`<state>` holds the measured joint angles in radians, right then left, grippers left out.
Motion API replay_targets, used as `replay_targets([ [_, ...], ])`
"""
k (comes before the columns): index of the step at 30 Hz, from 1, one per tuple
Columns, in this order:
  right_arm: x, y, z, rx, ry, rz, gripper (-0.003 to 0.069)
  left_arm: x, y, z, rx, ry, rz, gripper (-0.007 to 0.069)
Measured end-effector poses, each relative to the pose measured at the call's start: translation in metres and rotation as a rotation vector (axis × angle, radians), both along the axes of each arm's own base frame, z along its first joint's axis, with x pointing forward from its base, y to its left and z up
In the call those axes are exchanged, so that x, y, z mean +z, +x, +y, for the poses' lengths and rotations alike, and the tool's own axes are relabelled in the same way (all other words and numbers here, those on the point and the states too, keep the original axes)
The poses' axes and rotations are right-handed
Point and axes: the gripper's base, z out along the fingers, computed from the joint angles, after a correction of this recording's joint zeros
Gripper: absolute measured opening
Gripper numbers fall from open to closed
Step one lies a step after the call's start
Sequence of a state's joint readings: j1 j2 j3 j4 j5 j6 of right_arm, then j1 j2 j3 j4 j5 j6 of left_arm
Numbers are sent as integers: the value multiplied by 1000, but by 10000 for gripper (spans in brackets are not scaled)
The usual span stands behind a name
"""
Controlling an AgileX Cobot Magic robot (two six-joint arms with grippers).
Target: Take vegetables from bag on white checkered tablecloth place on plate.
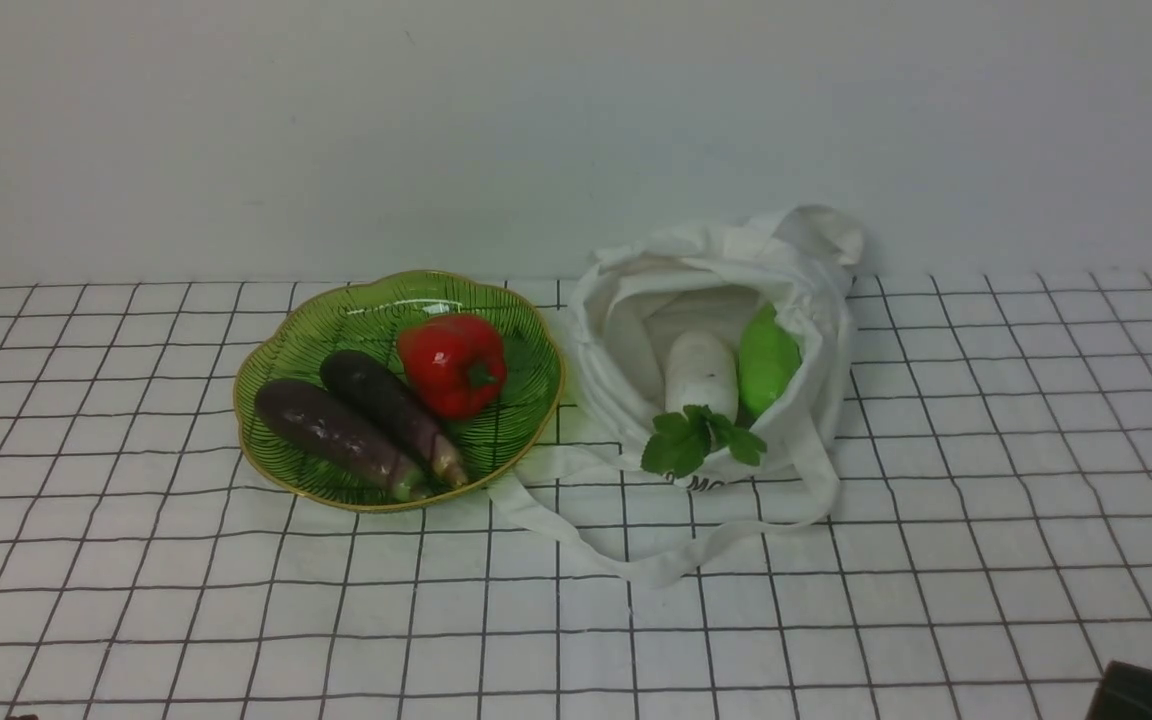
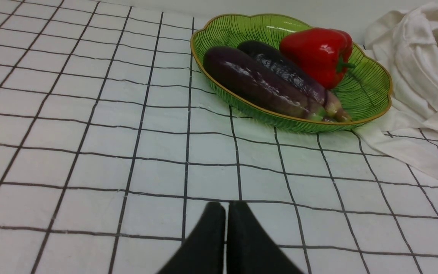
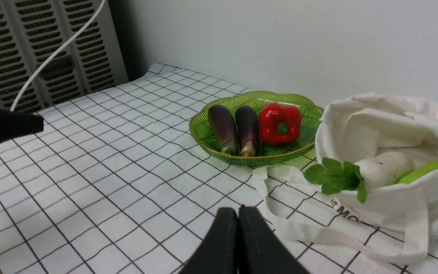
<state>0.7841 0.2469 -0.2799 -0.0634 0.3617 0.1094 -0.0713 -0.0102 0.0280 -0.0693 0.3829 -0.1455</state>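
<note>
White radish [image 1: 701, 372] with green leaves lies in bag [image 1: 816, 300].

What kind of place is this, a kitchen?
Probably not a real kitchen; more likely a robot practice table. A checkered tablecloth sits against a bare wall, a vented metal cabinet stands alongside, and the vegetables on the plate look like toys.

Plain room, bare wall.
Pale grey-white wall [image 1: 576, 120] behind table, even soft light; grey louvred panel [image 3: 44, 49] w/ white cable [image 3: 57, 51] across it at one side.
</note>
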Motion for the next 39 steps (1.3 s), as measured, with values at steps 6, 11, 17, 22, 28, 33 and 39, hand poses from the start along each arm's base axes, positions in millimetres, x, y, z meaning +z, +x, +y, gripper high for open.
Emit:
replay_targets([
  [6,-39,2,-16,-206,-42,17,-15,0,0,0,0,0,0,-8],
  [11,-73,2,-33,-461,-43,25,-15,0,0,0,0,0,0,-8],
  [17,-87,2,-45,-662,-44,44,-15,0,0,0,0,0,0,-8],
  [22,-87,3,-49,-740,-41,47,-15,0,0,0,0,0,0,-8],
  [28,-87,3,-49,-748,-41,47,-15,0,0,0,0,0,0,-8],
  [33,-87,3,-49,-748,-41,47,-15,0,0,0,0,0,0,-8],
  [39,-87,3,-49,-748,-41,47,-15,0,0,0,0,0,0,-8],
])
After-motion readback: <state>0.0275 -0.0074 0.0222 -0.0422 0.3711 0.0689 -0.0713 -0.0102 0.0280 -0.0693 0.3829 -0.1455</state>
